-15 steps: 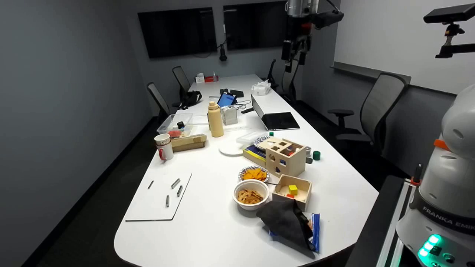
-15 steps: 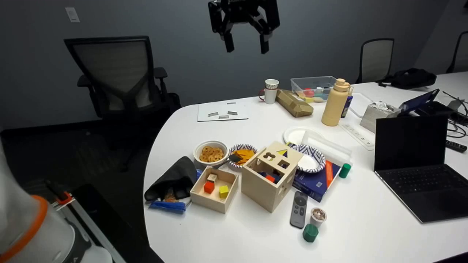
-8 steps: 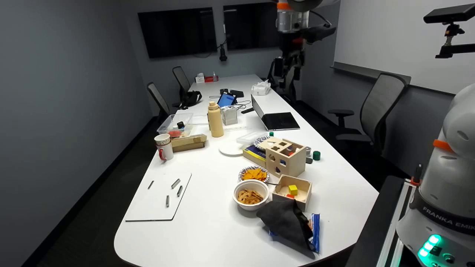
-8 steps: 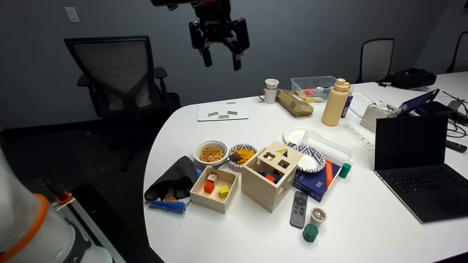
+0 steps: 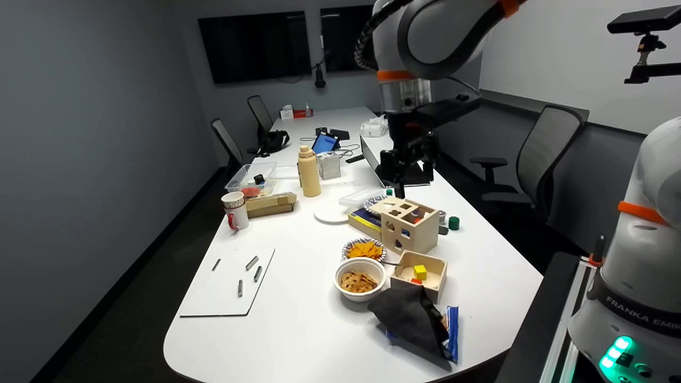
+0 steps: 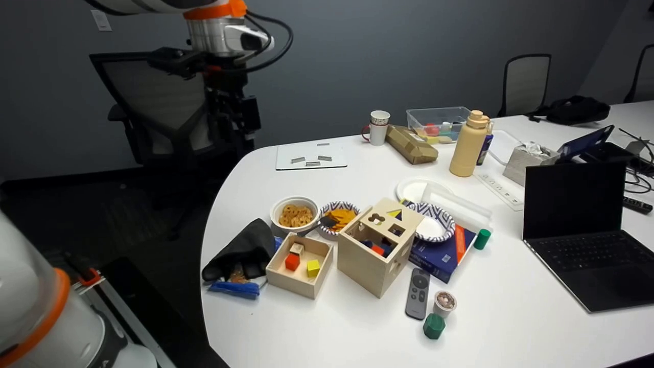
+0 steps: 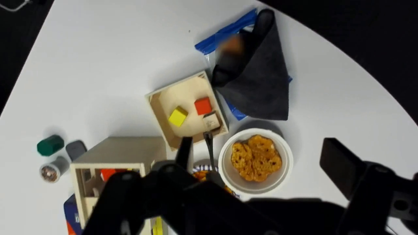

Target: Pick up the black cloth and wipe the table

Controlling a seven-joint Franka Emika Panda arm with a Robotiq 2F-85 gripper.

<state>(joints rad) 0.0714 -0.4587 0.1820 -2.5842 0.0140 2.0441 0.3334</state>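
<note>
A wooden tray (image 7: 169,98) sits left of centre in the wrist view; the gripper (image 7: 258,150), spread wide, holds nothing; the black cloth (image 7: 264,85) lies on the table (image 7: 107,65), partly over what may be a snack packet (image 7: 226,32), blurred. Approach seems the step; next, centre above the cloth and pinch it alone.

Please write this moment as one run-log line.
gripper: open, empty, above table; black cloth: unheld, partly covering blue-edged bag; pickup: not done

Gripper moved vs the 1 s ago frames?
Yes. In an exterior view, the gripper has moved down the picture, nearly closing the visible gap above the wooden shape sorter, which has stayed put.
</note>
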